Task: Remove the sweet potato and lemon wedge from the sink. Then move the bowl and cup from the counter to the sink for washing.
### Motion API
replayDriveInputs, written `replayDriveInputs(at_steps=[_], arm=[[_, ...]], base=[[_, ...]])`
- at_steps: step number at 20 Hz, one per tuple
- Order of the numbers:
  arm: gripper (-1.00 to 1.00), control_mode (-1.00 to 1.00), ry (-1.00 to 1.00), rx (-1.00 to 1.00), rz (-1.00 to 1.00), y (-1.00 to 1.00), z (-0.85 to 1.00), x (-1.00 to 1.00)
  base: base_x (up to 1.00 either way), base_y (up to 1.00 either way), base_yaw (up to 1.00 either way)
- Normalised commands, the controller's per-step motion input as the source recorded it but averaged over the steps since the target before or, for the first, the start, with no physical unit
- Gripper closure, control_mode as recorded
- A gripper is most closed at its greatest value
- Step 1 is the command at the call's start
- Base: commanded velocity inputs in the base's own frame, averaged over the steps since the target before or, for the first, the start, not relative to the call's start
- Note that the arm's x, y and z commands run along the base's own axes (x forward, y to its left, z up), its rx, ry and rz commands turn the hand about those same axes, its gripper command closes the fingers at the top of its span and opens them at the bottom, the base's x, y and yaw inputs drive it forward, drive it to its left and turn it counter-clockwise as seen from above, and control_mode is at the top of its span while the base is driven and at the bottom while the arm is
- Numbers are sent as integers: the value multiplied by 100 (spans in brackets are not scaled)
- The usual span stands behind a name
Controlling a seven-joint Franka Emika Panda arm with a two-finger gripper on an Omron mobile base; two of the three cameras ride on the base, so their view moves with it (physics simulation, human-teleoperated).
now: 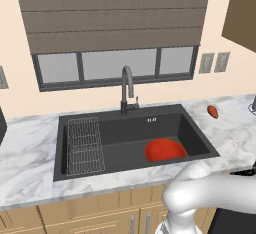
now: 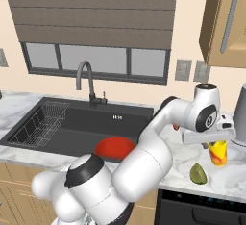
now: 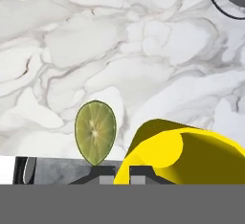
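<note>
The gripper [image 2: 217, 144] is squeezed tight on the rim of the cup [image 2: 218, 152], right above the marble bench [image 2: 230, 181]. The cup is yellow with an orange band, and it hangs straight down from the gripper. In the hand view the cup [image 3: 177, 153] looks big and bright yellow, close to the camera. The lemon wedge [image 2: 198, 173] lies on the bench just below the gripper and a little toward the sink side. The sweet potato [image 1: 212, 111] rests on the bench behind the gripper, near the wall. The red bowl [image 1: 165, 150] sits inside the dark sink [image 1: 127, 134], far off to the side of the gripper.
</note>
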Motion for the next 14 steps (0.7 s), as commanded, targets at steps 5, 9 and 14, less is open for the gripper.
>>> replayDriveInputs(at_steps=[5,9,14], arm=[[100,-100,0,0,5,39,26,-4],[100,-100,0,0,5,44,28,-2],[100,-100,1,0,7,46,26,-4]], base=[[0,0,0],[0,0,0],[0,0,0]])
